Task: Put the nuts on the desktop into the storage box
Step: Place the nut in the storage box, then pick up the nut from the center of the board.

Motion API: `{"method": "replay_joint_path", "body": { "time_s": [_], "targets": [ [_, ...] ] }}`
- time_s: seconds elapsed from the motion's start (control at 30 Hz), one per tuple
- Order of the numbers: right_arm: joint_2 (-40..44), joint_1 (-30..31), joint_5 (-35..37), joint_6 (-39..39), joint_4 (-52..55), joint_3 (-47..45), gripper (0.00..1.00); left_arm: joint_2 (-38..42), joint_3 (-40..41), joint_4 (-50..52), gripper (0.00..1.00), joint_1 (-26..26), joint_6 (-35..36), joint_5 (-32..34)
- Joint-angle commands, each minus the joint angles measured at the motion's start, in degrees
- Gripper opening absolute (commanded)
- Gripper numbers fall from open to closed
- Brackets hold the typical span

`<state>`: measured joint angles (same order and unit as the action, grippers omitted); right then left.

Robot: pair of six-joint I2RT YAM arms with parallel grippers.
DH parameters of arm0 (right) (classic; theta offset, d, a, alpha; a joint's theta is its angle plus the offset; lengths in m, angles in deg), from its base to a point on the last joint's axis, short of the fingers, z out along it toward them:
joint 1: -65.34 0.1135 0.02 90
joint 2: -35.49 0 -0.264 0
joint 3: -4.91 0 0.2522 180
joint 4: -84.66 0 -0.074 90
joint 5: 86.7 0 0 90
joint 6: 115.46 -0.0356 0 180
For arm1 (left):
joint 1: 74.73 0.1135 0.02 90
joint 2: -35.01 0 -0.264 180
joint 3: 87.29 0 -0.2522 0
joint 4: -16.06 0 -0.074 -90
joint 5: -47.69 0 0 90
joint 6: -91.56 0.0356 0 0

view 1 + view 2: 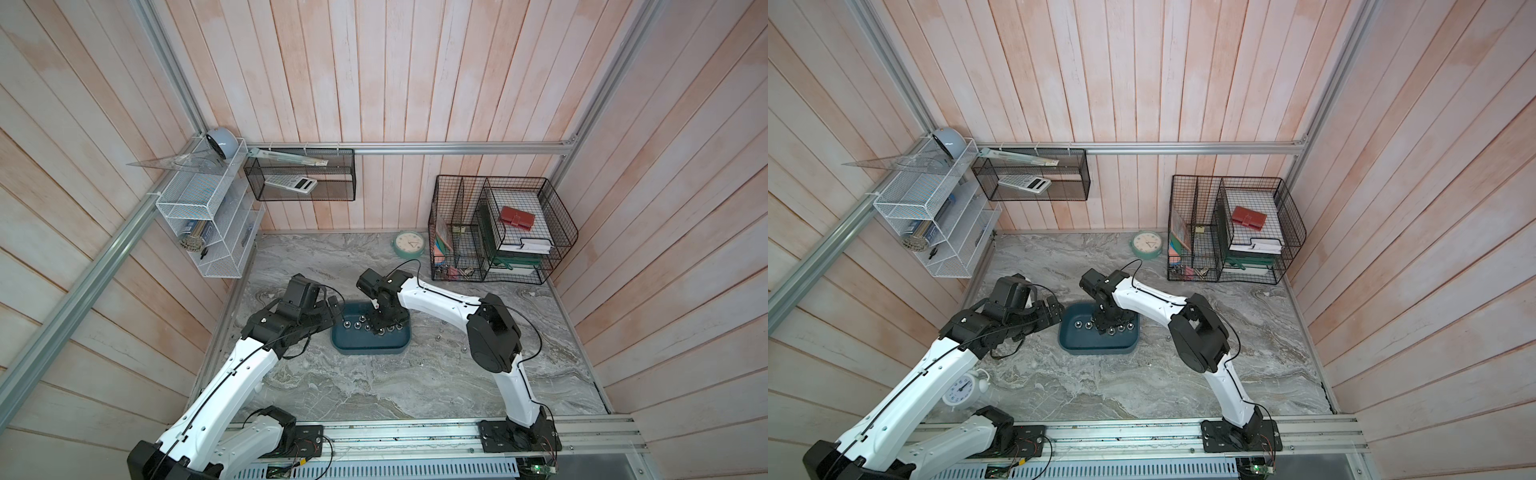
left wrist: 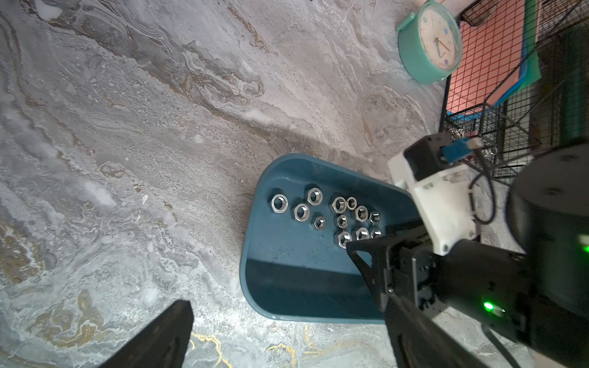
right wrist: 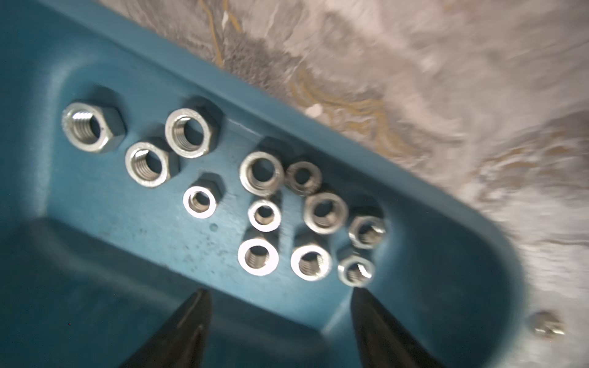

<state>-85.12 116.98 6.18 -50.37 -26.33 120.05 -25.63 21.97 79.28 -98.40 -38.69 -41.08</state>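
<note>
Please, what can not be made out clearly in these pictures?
- Loose nuts on the desktop: tiny specks in both top views; count unsure.
- One nut beside the storage box: blurred in the right wrist view.
- Boxed nuts: several hidden under the right gripper in both top views.

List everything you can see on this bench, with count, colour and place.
desktop: one, grey marble
box: one, dark teal, mid-desktop
nuts: twelve, silver, inside the box
loose nut: at least one, silver, beside the box
round clock: one, mint green, back of desktop
alarm clock: one, white, front left
baskets: two, black wire, back right and back wall
shelf: one, white wire, left wall
left gripper: open, beside the box
right gripper: open, over the nuts
</note>
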Motion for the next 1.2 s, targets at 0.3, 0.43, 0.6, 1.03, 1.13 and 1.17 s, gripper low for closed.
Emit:
{"method": "replay_joint_path", "body": {
  "time_s": [0.3,0.43,0.6,1.03,1.13,1.17],
  "targets": [
    [15.7,-5.9,5.8,-6.5,-2.2,-13.0,0.98,-8.9,-4.4,-8.5,1.0,-1.1,2.7,-7.6],
    [20.4,-8.1,6.2,-9.2,-3.0,-19.4,0.98,-13.2,-6.9,-10.0,1.0,-2.7,3.7,-8.8],
    [25.0,-9.7,8.3,-12.1,-2.6,-26.4,0.98,-18.7,-10.8,-11.0,1.0,-4.5,5.2,-10.6],
    [34.5,-16.8,8.4,-19.4,-5.0,-45.1,0.91,-25.2,-15.9,-11.7,1.0,-6.3,6.6,-13.4],
    [35.3,-18.8,7.4,-20.0,-6.5,-47.7,0.84,-25.4,-16.2,-11.6,1.0,-6.6,6.8,-13.6],
    [35.3,-19.5,6.7,-20.0,-7.1,-48.4,0.8,-25.4,-16.3,-11.5,1.0,-6.7,6.9,-13.6]
  ]
}}
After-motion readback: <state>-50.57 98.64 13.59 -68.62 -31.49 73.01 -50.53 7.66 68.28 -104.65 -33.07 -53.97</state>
